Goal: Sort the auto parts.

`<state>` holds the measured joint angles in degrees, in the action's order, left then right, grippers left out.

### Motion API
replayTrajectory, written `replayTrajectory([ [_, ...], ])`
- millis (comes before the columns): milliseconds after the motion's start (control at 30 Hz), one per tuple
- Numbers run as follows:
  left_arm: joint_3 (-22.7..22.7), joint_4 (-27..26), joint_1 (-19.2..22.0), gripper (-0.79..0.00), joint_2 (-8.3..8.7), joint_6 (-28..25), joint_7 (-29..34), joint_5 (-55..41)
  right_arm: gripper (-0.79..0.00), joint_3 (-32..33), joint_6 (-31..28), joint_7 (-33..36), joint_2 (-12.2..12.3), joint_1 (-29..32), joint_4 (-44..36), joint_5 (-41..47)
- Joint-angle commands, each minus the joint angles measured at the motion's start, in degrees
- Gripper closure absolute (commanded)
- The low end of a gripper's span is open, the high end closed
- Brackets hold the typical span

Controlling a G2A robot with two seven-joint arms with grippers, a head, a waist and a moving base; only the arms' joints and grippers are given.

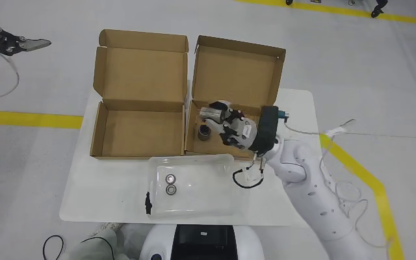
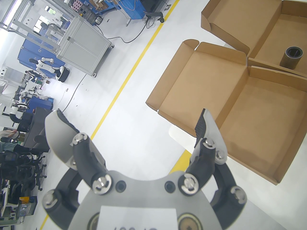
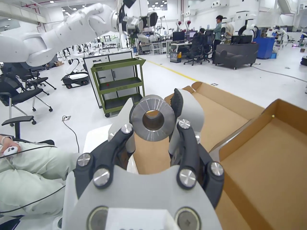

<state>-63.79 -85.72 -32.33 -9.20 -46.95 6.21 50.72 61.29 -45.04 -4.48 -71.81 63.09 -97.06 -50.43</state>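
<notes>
The right tool (image 3: 153, 102) is clenched on a steel sleeve (image 3: 165, 118) and holds it above the right box (image 1: 237, 71). A dark sleeve (image 1: 204, 133) stands upright in this box, at its 7 o'clock corner. The left tool (image 2: 130, 120) is released, well apart from the worktop (image 1: 97, 195), toward 10 o'clock.

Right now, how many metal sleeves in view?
2: a standing sleeve in the right box, a held sleeve in the right gripper over that box. The arm may hide more.
</notes>
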Motion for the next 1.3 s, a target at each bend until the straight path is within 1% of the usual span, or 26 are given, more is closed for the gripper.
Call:
replayTrajectory([
  [0, 0.0, 0.0, 0.0, -0.785, 0.00, 0.0, 0.0, 0.0, 0.000, 0.5, 0.0, 0.7, -0.1, -2.1, -0.2, 1.7],
  [167, 0.0, 0.0, 0.0, -0.785, 0.00, 0.0, 0.0, 0.0, 0.000, 0.7, 1.0, -0.5, -0.6, -5.4, -1.6, 4.5],
  [367, 0.0, 0.0, 0.0, -0.785, 0.00, 0.0, 0.0, 0.0, 0.000, -0.2, 1.5, -2.8, -1.1, -6.4, -1.2, 2.5],
  [467, 0.0, 0.0, 0.0, -0.785, 0.00, 0.0, 0.0, 0.0, 0.000, -0.8, 0.4, -4.2, -1.3, -6.4, -0.7, 3.8],
  [633, 0.0, 0.0, 0.0, -0.785, 0.00, 0.0, 0.0, 0.0, 0.000, -0.3, -3.3, -7.7, -1.5, -6.5, -1.3, 5.8],
  [733, 0.0, 0.0, 0.0, -0.785, 0.00, 0.0, 0.0, 0.0, 0.000, 0.1, -4.7, -10.2, -1.7, -6.2, -2.2, 4.9],
  [933, 0.0, 0.0, 0.0, -0.785, 0.00, 0.0, 0.0, 0.0, 0.000, -0.1, -5.5, -13.2, -2.1, -5.9, -3.3, 3.1],
  [1100, 0.0, 0.0, 0.0, -0.785, 0.00, 0.0, 0.0, 0.0, 0.000, -0.6, -8.0, -14.8, -2.4, -6.2, -3.5, 2.5],
  [1267, 0.0, 0.0, 0.0, -0.785, 0.00, 0.0, 0.0, 0.0, 0.000, 0.6, -8.9, -16.6, -2.5, -6.3, -2.8, -0.8],
])
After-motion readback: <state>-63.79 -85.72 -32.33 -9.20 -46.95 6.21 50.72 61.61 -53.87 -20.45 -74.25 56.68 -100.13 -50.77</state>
